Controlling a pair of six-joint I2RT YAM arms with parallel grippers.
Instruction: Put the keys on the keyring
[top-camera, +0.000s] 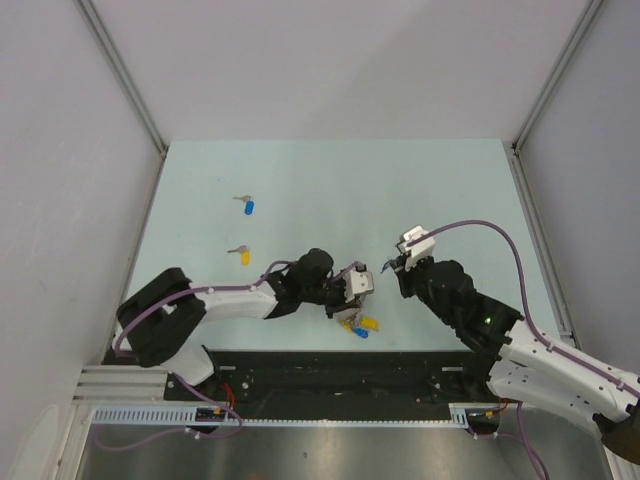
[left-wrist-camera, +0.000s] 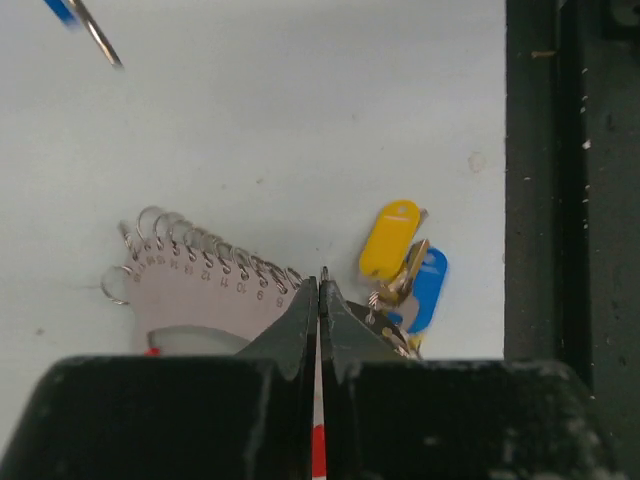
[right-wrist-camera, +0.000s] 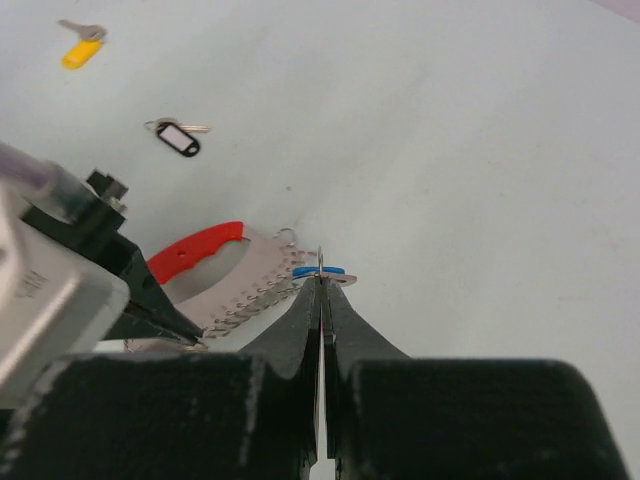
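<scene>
My left gripper (left-wrist-camera: 320, 280) is shut on the keyring (left-wrist-camera: 200, 295), a pale plate edged with several small numbered rings; a bit of red shows between the jaws. A yellow-tagged key (left-wrist-camera: 390, 240) and a blue-tagged key (left-wrist-camera: 425, 290) hang from it just right of the fingers. In the right wrist view the keyring's red arc (right-wrist-camera: 195, 250) lies left of my right gripper (right-wrist-camera: 320, 280), which is shut on the small ring of a blue key (right-wrist-camera: 320, 270). From above, the two grippers (top-camera: 362, 285) (top-camera: 398, 265) nearly meet at the table's middle front.
Two loose keys lie on the table to the left: a blue one (top-camera: 248, 206) and a yellow one (top-camera: 243, 256). A small black-rimmed oval tag (right-wrist-camera: 178, 138) lies beyond the keyring. The black rail (top-camera: 330, 370) runs along the table's near edge.
</scene>
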